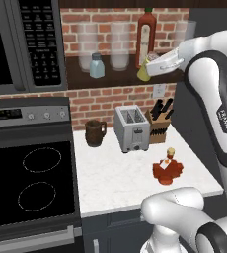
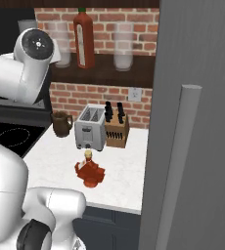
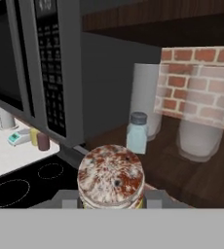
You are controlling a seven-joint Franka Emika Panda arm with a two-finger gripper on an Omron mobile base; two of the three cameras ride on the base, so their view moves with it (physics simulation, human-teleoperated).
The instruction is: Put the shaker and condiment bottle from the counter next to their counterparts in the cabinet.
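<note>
A: Now, where is the shaker (image 1: 143, 72) seen?

B: It is clamped in the gripper (image 3: 111, 200), raised at the cabinet (image 1: 116, 78) shelf's front edge, right of the pale blue shaker (image 1: 96, 66) and just in front of the tall red bottle (image 1: 145, 37). Its speckled cap is seen end-on in the hand view.

A: And the condiment bottle (image 1: 167, 170)?

B: It is left on the counter (image 1: 113, 179), near the front right, well apart from the toaster (image 1: 131, 128) and knife block (image 1: 159, 121). Contact with the shelf probably is not made, though this is poorly shown.
</note>
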